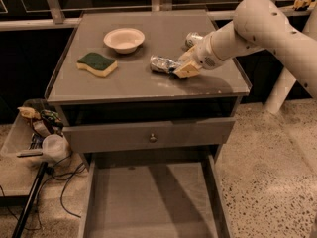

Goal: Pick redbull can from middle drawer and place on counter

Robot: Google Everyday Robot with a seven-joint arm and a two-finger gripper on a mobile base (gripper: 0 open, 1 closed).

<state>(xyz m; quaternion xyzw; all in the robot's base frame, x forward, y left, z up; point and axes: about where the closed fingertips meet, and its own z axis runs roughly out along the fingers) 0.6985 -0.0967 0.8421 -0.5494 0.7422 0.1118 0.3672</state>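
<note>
The redbull can [161,63], slim, silver and dented, lies on its side on the counter [148,86], right of centre. My gripper [182,66] is at the can's right end, low over the counter, with its beige fingers [187,72] opening around that end. The white arm reaches in from the upper right. The middle drawer [148,202] is pulled out at the bottom of the view and its flat grey bottom is bare.
A white bowl [124,38] and a green-and-yellow sponge [96,64] sit on the counter's left half. A fatter silver can [192,37] lies behind my arm. The upper drawer front with a knob [152,138] is slightly open. A clutter bin [34,133] stands at the left.
</note>
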